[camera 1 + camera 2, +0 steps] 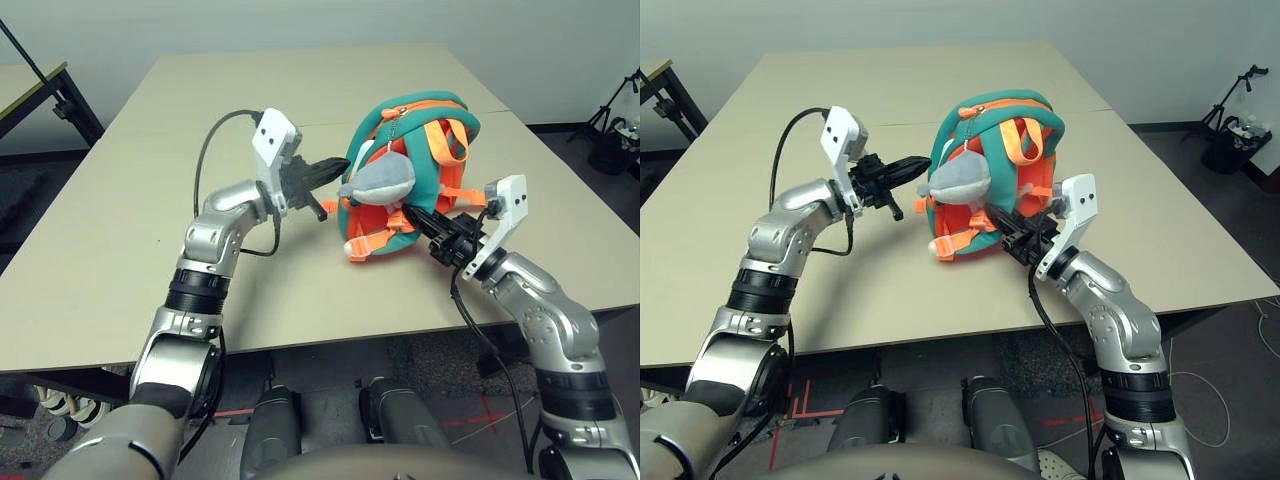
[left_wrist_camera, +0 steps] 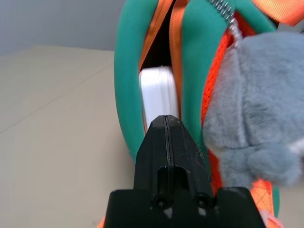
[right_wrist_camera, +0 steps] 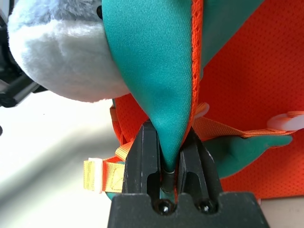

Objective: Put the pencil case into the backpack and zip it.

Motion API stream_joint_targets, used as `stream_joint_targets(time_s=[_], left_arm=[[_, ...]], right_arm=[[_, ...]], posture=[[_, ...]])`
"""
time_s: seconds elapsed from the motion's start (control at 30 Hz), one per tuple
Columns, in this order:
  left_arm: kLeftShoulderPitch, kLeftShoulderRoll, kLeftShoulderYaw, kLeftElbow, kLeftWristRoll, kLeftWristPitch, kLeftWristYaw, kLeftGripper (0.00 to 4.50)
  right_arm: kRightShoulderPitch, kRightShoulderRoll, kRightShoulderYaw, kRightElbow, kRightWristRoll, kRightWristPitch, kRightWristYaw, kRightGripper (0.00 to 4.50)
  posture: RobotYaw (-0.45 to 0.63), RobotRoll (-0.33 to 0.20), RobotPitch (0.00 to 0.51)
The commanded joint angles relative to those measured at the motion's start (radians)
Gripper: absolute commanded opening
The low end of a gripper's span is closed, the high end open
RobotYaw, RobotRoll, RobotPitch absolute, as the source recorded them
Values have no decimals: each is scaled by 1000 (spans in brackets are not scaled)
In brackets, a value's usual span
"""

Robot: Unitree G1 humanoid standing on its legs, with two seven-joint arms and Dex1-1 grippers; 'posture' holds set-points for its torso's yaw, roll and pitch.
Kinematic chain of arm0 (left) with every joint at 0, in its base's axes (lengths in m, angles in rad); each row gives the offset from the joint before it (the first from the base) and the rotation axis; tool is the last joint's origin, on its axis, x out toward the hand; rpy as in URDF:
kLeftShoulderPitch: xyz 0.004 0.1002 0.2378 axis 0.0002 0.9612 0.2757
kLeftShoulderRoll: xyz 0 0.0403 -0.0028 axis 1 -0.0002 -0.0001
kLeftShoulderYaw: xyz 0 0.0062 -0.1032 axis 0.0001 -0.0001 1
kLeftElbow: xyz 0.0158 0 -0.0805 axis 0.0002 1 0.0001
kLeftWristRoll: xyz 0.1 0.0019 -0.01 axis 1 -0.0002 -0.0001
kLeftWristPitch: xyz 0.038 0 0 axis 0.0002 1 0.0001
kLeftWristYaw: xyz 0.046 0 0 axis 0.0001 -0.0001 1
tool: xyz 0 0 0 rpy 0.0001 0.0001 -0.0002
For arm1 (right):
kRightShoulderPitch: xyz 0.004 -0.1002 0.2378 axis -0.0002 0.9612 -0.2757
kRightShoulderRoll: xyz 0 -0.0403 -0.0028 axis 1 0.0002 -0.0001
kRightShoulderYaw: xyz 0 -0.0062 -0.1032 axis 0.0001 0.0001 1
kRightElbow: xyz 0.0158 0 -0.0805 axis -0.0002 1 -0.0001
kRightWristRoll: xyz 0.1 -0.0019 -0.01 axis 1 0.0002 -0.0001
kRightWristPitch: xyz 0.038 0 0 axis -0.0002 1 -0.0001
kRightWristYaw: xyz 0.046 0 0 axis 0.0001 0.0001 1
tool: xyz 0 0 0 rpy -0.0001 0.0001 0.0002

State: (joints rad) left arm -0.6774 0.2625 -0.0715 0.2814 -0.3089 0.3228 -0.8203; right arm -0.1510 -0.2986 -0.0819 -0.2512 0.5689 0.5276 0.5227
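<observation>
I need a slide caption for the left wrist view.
Shut left gripper at the backpack's open zip, pencil case inside.

1. Beige table (image 1: 120, 250), two joined tops, seam running across behind the middle.
2. Second table (image 1: 30, 85) off the far-left corner, black legs.
3. Black tripod stand (image 1: 1230, 110) on the floor, beyond the far-right corner.

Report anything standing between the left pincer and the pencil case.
Nothing visible does. The shut left pincer points straight at the white pencil case, which sits inside the backpack opening; the shark charm hangs beside that line.
</observation>
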Motion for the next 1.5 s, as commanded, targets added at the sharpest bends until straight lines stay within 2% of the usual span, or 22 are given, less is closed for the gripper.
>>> stream_joint_targets(time_s=[0.03,0.53,1.0,1.27,1.5], left_arm=[[-36,-12,-25,53,29,-37,-16,0],[-182,-93,-50,333,105,-188,-26,0],[-184,-129,-77,422,154,-225,-46,0],[-166,-110,-49,359,134,-191,-68,0],[-176,-42,107,113,-47,27,-60,0]], right_arm=[[9,2,32,-16,-1,16,11,141],[2,4,35,-13,-5,12,9,141],[-2,8,38,-7,-8,6,11,141],[-8,13,42,-1,-12,4,13,141],[1,13,43,-8,-10,8,14,141]], posture=[[-204,0,10],[-210,0,8],[-209,0,1],[-203,0,2],[-194,0,9]])
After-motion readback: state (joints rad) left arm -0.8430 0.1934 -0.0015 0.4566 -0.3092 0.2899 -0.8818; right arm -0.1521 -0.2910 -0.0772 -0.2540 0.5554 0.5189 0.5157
